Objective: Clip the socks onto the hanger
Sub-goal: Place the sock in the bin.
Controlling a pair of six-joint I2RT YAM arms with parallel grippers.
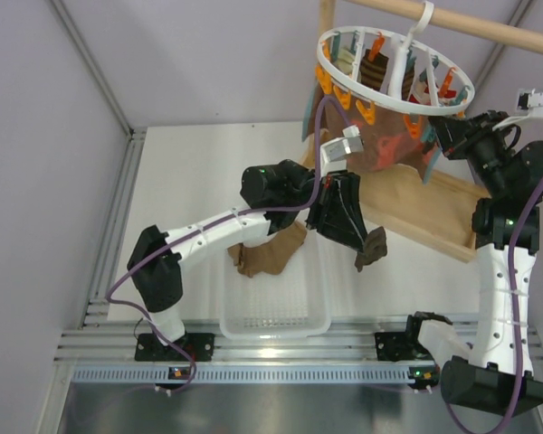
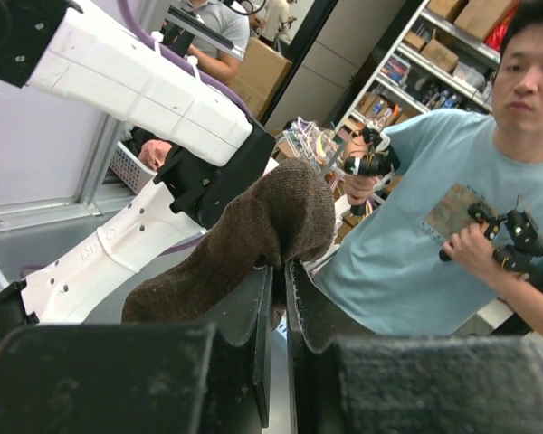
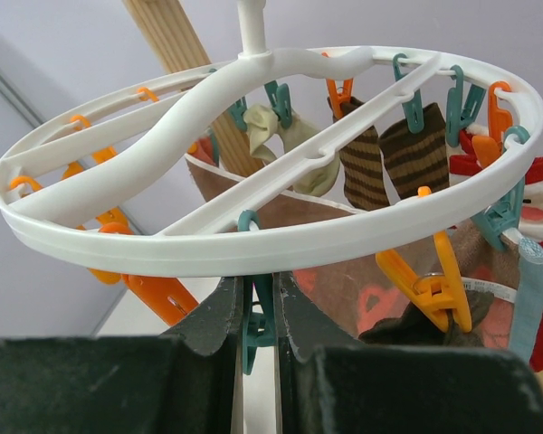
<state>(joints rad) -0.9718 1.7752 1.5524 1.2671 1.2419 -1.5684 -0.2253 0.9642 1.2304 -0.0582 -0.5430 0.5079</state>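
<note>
A dark brown knitted sock (image 2: 253, 226) hangs below and left of the white round plastic hanger (image 3: 281, 240), pinched between the left gripper's (image 2: 278, 294) closed fingers. The right gripper (image 3: 260, 303) squeezes a teal plastic peg (image 3: 256, 333) under the hanger's rim.

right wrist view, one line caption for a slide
Right tool closed on a teal peg under the white hanger, two brown socks already clipped behind it

I get bright, even overhead light, soft shadows; glare streaks the steel ledge (image 1: 299, 411), and wrist views blur their near fingers (image 2: 118, 380).
</note>
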